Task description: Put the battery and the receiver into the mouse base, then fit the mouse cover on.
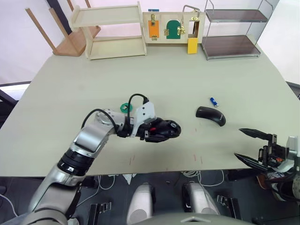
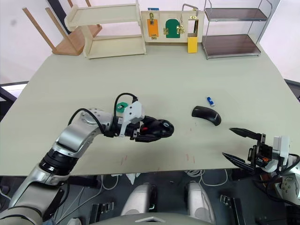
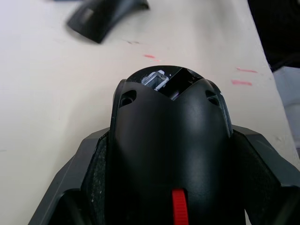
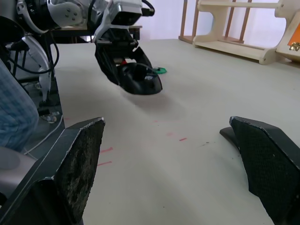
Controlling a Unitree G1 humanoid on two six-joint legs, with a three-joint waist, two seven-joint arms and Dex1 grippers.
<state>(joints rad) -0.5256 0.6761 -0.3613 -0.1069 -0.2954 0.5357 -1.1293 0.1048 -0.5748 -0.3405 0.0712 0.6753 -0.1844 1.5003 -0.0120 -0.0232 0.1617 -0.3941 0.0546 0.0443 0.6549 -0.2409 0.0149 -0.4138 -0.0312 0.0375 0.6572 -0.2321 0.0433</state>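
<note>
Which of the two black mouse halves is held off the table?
The mouse base, red part showing, clamped in the left pincer. The mouse cover lies free on the table.

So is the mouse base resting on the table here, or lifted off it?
Lifted. The left gripper holds the mouse base clear of the table; the right wrist view shows a gap and shadow beneath it.

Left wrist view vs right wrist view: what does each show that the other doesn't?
Left wrist view alone: the mouse base's top from close up, its open battery bay, and the mouse cover lying on the table beyond.

Right wrist view alone: the right gripper with its fingers wide open and holding nothing, the green ring, and the wooden shelf.

Both: the mouse base held between the left gripper's fingers, lifted off the table, and the red marks on the tabletop.
</note>
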